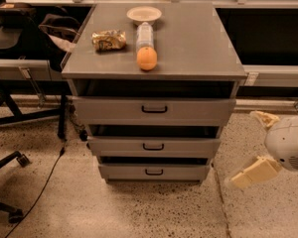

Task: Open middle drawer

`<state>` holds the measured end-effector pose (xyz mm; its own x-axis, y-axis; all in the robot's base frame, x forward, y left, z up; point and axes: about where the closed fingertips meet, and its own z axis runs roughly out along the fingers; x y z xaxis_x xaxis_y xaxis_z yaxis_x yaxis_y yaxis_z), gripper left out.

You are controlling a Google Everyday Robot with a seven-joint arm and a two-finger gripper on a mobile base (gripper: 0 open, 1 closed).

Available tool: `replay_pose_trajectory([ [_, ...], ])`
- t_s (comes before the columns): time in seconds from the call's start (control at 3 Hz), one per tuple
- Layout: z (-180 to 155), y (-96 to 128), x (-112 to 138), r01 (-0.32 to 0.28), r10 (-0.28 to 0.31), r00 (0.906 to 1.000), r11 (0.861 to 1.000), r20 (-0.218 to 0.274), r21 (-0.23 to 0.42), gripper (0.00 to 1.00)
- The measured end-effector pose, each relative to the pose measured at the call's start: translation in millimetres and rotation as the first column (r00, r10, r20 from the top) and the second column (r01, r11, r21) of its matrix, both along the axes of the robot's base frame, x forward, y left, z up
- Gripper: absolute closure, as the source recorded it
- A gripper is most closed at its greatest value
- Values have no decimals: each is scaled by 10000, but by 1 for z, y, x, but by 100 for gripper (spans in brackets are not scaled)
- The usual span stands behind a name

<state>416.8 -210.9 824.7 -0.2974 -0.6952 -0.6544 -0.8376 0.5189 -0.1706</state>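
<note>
The grey cabinet has three drawers. The middle drawer [188,147] is the second one, with a flat grey front and a small black bar handle [153,147]. Its front stands a little proud of the cabinet, with a dark gap above it. My gripper [243,148] is to the right of the cabinet, about level with the middle drawer and clear of it. Its two cream fingers [252,172] are spread wide open and empty.
On the cabinet top [198,43] lie an orange [147,58], a clear bottle [145,33], a white bowl [144,15] and a snack bag [109,39]. The top drawer [188,110] and bottom drawer [184,171] flank the middle one. Chair legs [10,162] and a cable [44,177] are on the speckled floor at left.
</note>
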Motion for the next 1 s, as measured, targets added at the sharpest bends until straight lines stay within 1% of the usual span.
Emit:
replay_pose_trajectory([
  [0.33, 3, 1, -3, 105, -101, 9997, 9998, 210, -170, 0],
  [0.67, -40, 11, -12, 899, -897, 9960, 9943, 52, -566, 0],
  [1.0, -74, 15, -14, 1365, -1367, 9906, 9873, 30, -814, 0],
])
